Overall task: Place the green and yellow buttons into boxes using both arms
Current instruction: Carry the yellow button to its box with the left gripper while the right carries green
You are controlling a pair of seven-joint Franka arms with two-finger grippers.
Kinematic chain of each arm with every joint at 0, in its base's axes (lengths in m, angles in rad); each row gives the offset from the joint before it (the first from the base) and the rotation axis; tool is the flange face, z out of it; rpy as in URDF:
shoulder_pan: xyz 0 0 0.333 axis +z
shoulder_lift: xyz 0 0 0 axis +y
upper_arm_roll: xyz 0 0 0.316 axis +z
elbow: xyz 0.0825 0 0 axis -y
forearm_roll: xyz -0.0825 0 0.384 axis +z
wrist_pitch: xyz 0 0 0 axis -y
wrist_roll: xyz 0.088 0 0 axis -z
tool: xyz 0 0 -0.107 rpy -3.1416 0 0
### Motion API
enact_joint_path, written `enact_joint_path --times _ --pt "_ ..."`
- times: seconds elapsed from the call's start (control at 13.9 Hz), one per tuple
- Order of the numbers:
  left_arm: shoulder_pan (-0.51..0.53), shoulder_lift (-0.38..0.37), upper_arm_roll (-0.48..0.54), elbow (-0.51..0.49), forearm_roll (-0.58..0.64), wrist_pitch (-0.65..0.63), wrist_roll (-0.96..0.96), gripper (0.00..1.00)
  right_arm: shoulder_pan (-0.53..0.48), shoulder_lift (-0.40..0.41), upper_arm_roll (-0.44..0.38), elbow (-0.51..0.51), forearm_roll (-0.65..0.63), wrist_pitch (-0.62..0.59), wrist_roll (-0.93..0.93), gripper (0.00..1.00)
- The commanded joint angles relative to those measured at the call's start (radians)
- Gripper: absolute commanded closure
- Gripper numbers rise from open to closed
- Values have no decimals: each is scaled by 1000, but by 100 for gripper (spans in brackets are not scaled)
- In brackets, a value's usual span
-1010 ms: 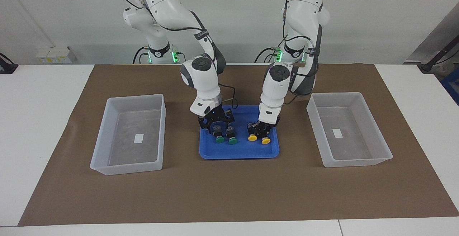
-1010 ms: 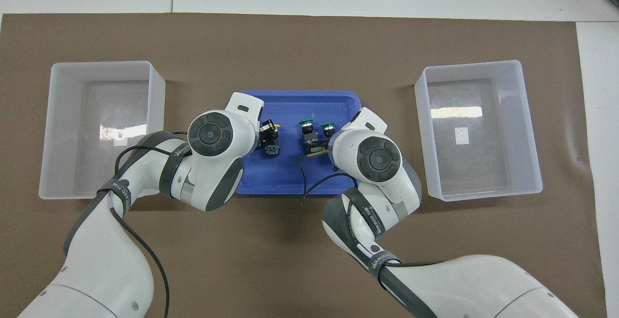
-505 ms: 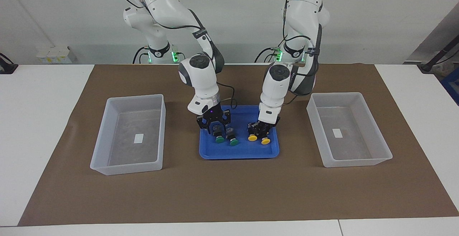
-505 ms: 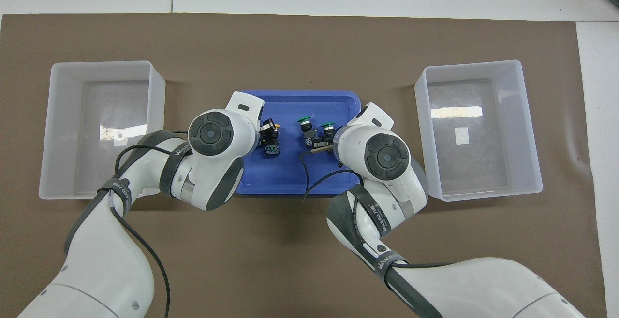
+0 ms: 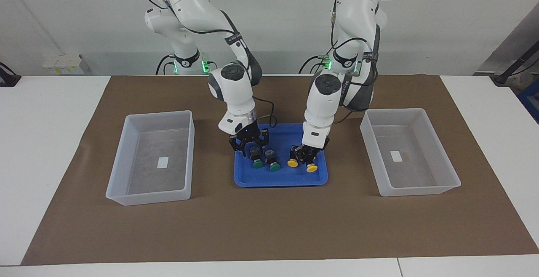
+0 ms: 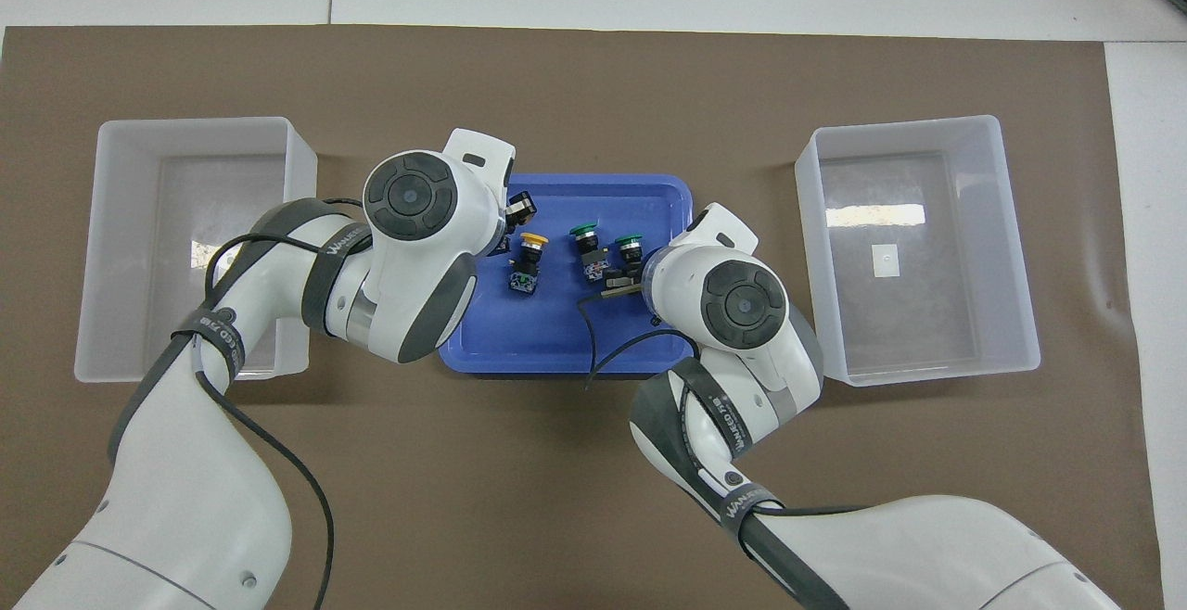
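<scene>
The two boxes stand empty at the two ends of the brown mat, one for each arm, so each arm can carry to its own end; the blue tray lies between them and holds three of the four buttons; the left claw is pressed together on one yellow button, already lifting it, and the other yellow button lies just beside; the right claw hangs low over the two green buttons; whether it is spread or pinching I cannot tell.

Left gripper clamped low; right gripper lowered alongside.
</scene>
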Motion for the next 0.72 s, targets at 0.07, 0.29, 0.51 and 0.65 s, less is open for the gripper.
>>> enact_joint_path --times 0.07,0.29,0.51,0.65 --pt "37 48 6 154 30 -152 103 100 -4 -12 4 -22 -27 5 45 100" --pt "131 36 3 224 19 -266 265 100 -6 -41 4 -17 -27 -4 140 100" --pt "240 28 2 279 10 -381 460 100 -68 -150 4 -17 -27 -79 134 100" --pt "313 19 3 284 -10 -396 587 100 -130 -231 5 -17 -27 -165 129 100"
